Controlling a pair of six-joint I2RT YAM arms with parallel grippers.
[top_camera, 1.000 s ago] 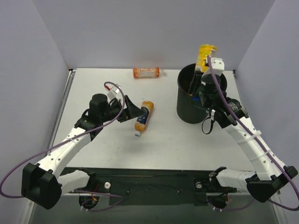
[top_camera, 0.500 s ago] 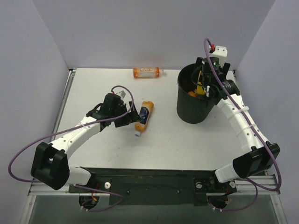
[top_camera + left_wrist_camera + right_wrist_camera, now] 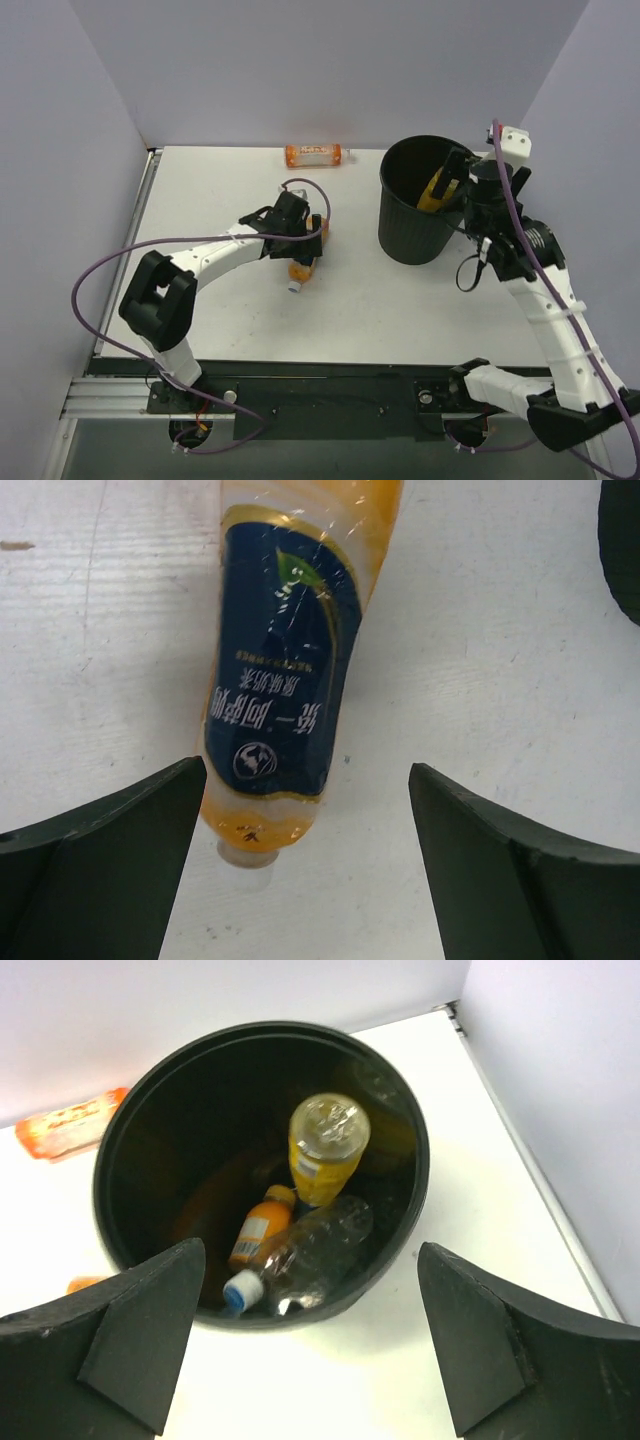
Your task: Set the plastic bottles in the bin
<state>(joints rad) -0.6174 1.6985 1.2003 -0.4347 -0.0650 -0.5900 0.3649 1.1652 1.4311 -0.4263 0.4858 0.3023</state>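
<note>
A plastic bottle with a dark blue label [image 3: 280,680] and orange liquid lies on the white table [image 3: 230,300], its cap toward the camera in the left wrist view. My left gripper [image 3: 305,768] hangs open just above it, one finger on each side; the bottle sits nearer the left finger. In the top view this gripper [image 3: 305,243] covers most of that bottle [image 3: 298,268]. The black bin [image 3: 110,1160] holds a yellow bottle [image 3: 325,1155], a small orange bottle [image 3: 258,1228] and a clear bottle [image 3: 310,1250]. Above the bin, my right gripper [image 3: 310,1248] is open and holds nothing.
Another orange bottle [image 3: 313,155] lies on its side at the table's back edge, left of the bin [image 3: 385,190]. Grey walls close in the table on the left, back and right. The right gripper [image 3: 458,185] hovers over the bin's right rim.
The right gripper opened and the yellow bottle dropped into the bin; that arm then drew back to the right. The left arm reached right and came down over the blue-labelled bottle.
</note>
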